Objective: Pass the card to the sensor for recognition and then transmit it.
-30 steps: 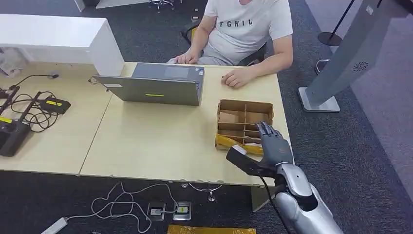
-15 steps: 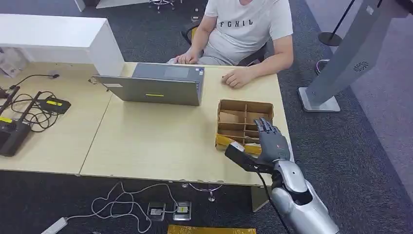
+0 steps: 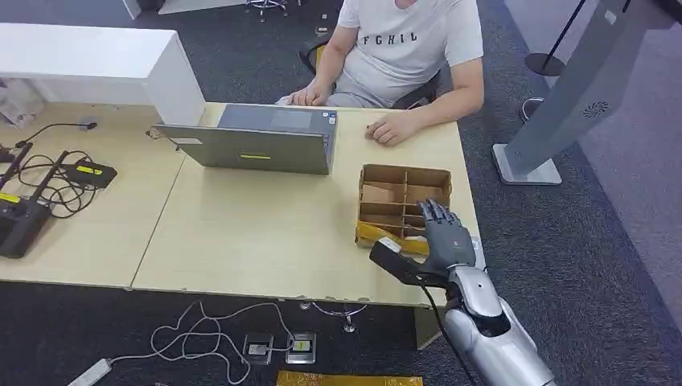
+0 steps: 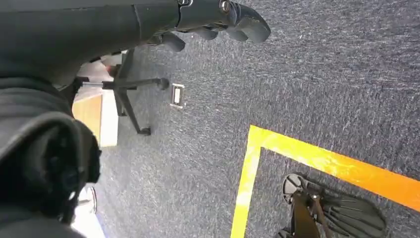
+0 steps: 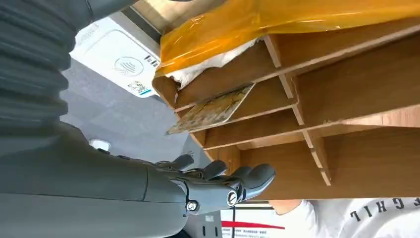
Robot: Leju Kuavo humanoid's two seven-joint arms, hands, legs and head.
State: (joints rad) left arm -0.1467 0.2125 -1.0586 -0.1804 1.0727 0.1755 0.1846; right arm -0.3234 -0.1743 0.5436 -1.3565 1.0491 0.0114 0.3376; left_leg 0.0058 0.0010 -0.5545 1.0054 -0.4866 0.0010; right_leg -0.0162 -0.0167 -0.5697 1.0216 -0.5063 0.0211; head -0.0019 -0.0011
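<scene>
Right hand of mine hangs over the near right part of the cardboard divider box, fingers stretched out and apart, holding nothing; the right wrist view shows the same hand with its fingertips spread in front of the compartments. My card leans tilted in one compartment near the box's corner, one edge resting on a divider, apart from my fingers. Yellow tape wraps the box's near wall, with crumpled white paper tucked just behind it. Beside that corner lies the white sensor, flat on the table, close to the box.

My left hand hangs low over grey carpet, fingers extended, holding nothing.

Further out on the wooden table, a grey laptop sits behind the box toward the left. A person in a white shirt sits at the far side, one hand resting on the tabletop just beyond the box. Black cables and devices lie at the table's far left end.
</scene>
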